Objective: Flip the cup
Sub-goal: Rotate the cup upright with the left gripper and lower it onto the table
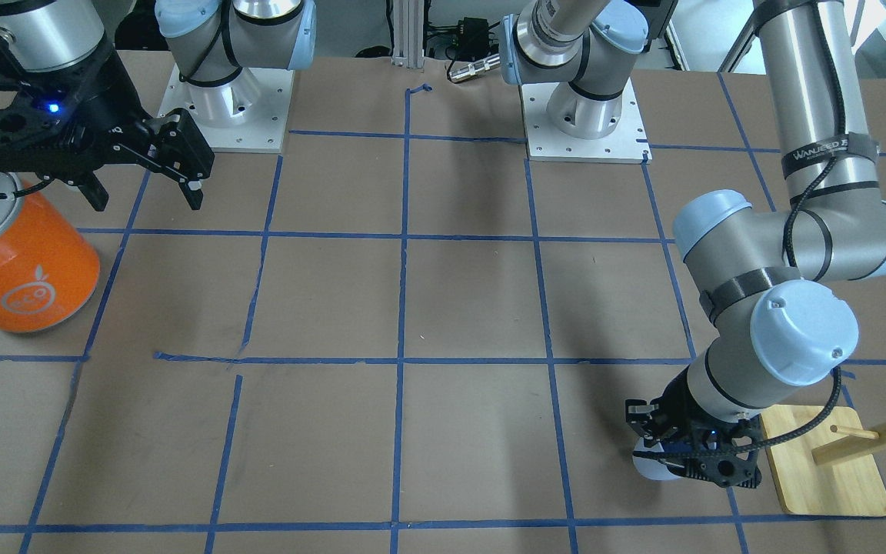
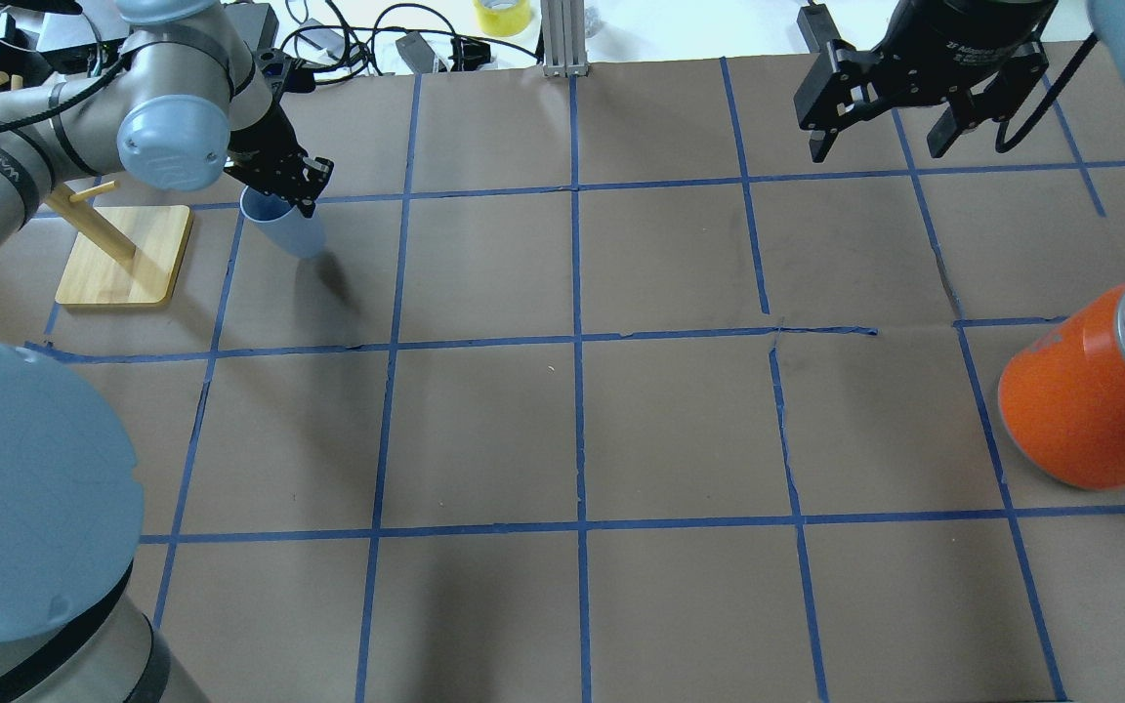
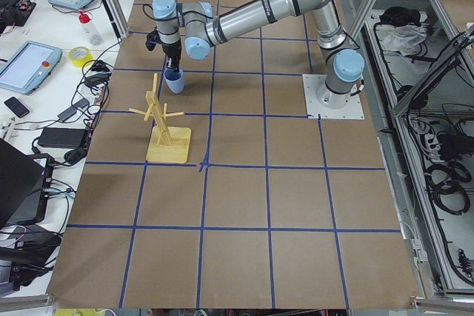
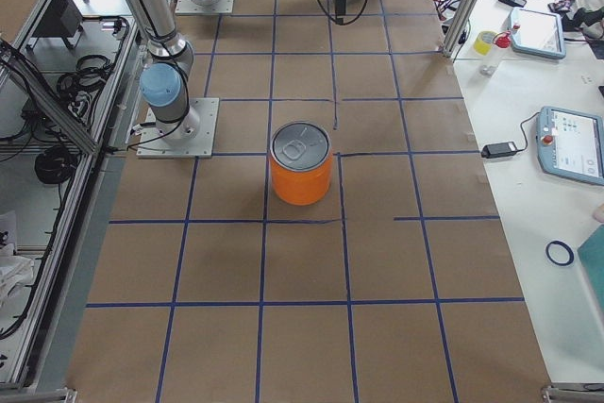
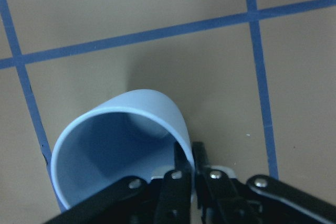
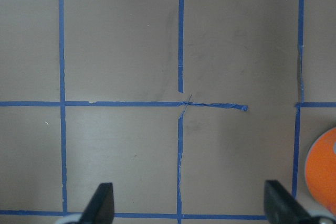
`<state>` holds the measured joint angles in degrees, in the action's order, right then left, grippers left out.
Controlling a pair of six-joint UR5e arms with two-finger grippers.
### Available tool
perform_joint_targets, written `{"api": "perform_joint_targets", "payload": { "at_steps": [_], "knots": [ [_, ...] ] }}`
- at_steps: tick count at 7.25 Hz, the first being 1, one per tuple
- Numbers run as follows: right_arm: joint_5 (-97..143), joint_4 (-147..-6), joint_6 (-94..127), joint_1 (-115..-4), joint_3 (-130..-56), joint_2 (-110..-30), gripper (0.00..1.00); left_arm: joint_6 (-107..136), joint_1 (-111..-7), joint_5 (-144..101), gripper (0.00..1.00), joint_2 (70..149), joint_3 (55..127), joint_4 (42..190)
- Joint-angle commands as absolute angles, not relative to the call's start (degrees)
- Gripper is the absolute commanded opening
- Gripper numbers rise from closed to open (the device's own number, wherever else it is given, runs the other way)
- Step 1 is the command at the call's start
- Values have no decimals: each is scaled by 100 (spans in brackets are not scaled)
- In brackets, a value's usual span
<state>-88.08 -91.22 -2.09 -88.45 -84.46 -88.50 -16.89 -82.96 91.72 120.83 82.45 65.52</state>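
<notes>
A brown paper-covered table [image 2: 562, 430] with a grid of blue tape lines fills every view. The left gripper [image 5: 191, 153] is clamped on the rim of the cup [image 5: 121, 145]: one finger sits inside the mouth and the other outside, with the wall pinched between them. The cup hangs tilted below the fingers, its open mouth turned up toward the wrist camera and its base pointing away. I cannot tell whether the base touches the table. A wooden peg stand [image 2: 123, 259] is just beside this gripper, on its outer side. The right gripper [image 2: 880, 144] hovers above the table, well apart from the left one, with its jaws spread wide and nothing between them. An orange can [image 2: 1080, 410] stands upright off to its outer side, nearer the robot.
</notes>
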Motion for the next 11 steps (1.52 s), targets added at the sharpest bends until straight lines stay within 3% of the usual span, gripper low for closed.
{"api": "perform_joint_targets", "payload": {
  "at_steps": [1, 5, 6, 7, 11],
  "knots": [
    [-8815, -9123, -211, -8842, -8455, -8851, 100, -1652, -8393, 9264, 0, 12103, 8235, 6531],
    [-8815, -9123, -202, -8842, -8455, -8851, 100, -1652, -8411, 9079, 2, 12111, 8306, 6214],
    [-8824, -9123, -202, -8842, -8446, -8859, 100, -1661, -8411, 9097, 76, 12120, 8306, 6231],
    [-8824, -9123, -202, -8842, -8455, -8859, 100, -1652, -8411, 9097, 100, 12138, 8306, 6249],
    [-8833, -9123, -202, -8842, -8446, -8859, 100, -1486, -8612, 9088, 100, 11245, 8244, 6564]
  ]
}}
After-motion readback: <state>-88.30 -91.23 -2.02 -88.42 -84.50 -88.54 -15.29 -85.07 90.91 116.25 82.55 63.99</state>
